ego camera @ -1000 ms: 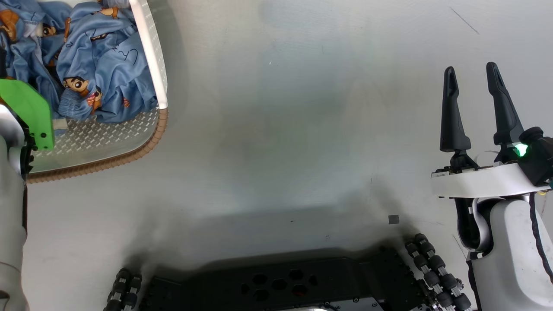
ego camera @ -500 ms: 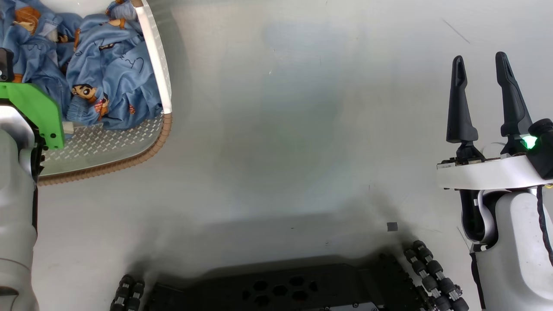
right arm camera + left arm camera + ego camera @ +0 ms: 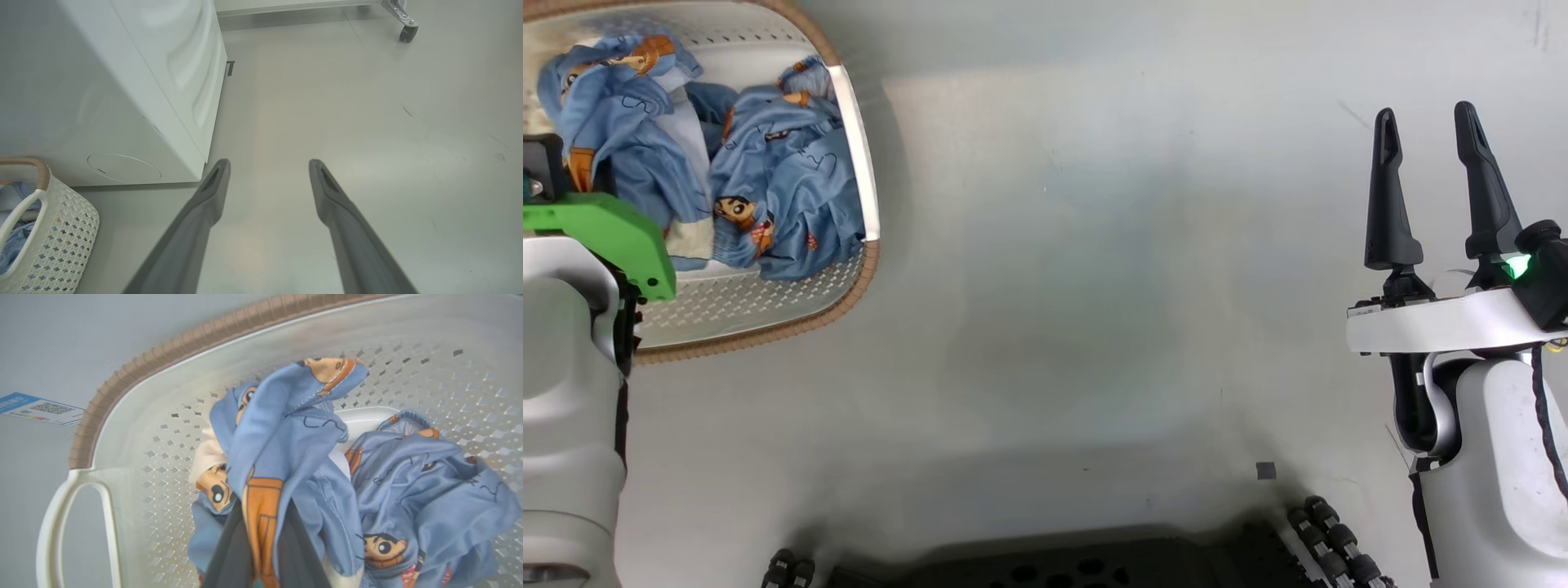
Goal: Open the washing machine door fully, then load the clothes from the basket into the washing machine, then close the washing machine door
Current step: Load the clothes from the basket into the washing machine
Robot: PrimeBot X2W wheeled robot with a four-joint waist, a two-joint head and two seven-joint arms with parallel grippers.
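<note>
Down inside the basket (image 3: pixel 135 428), my left gripper (image 3: pixel 263 514) is clamped on a fold of the clothes (image 3: pixel 286 428). Its two dark fingers (image 3: pixel 233 547) sit close together with a strip of orange-printed blue fabric pinched between them, and the cloth bunches up above the tips. More of the blue bundle (cartoon faces showing) lies just beside it on the perforated bottom, toward the basket's right-hand wall. From the head camera the basket stands on the floor (image 3: pixel 1094 286) at my left, and my pale forearm with its green bracket (image 3: pixel 613 237) reaches over the near rim. My right gripper (image 3: pixel 1425 118) hangs over bare floor, well apart from the basket, with its fingers spread wide and holding nothing. Its wrist camera shows the washing machine (image 3: pixel 102 81) standing near the basket's end.
</note>
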